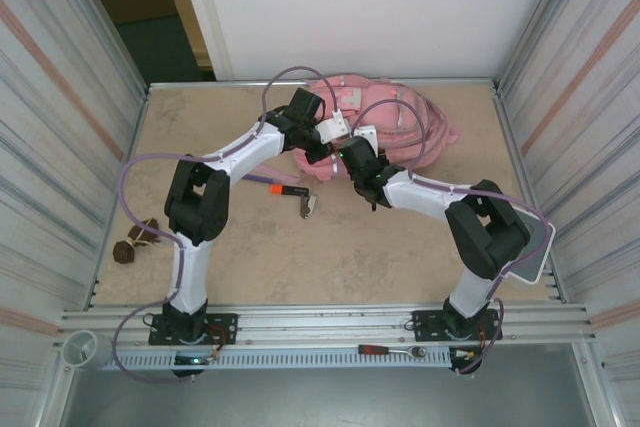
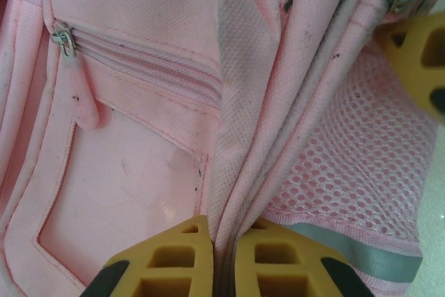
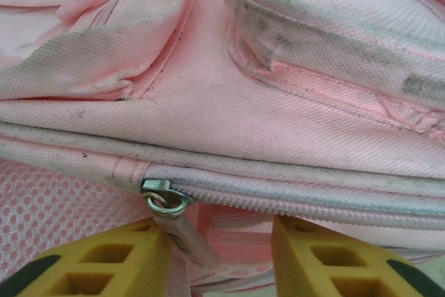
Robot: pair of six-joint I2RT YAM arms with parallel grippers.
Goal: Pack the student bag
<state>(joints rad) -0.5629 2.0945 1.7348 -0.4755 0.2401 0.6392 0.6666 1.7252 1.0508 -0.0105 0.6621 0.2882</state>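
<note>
- Student bag [image 1: 395, 122] lies at far side of table [image 1: 400, 257]; step looks like opening its zip
- left gripper [image 2: 222, 234] clamped on a bag seam, bracing it
- right gripper [image 3: 219, 234] part open, straddling zip pull [image 3: 167, 196], not gripping
- next: close on pull, drag along zip

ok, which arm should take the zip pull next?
Right. The right gripper straddles the zipper pull, jaws apart. The left gripper is clamped on a fold of the student bag.

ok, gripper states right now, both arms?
Left gripper: shut on a fold of the bag.
Right gripper: open, zip pull in the gap, not clamped.
</note>
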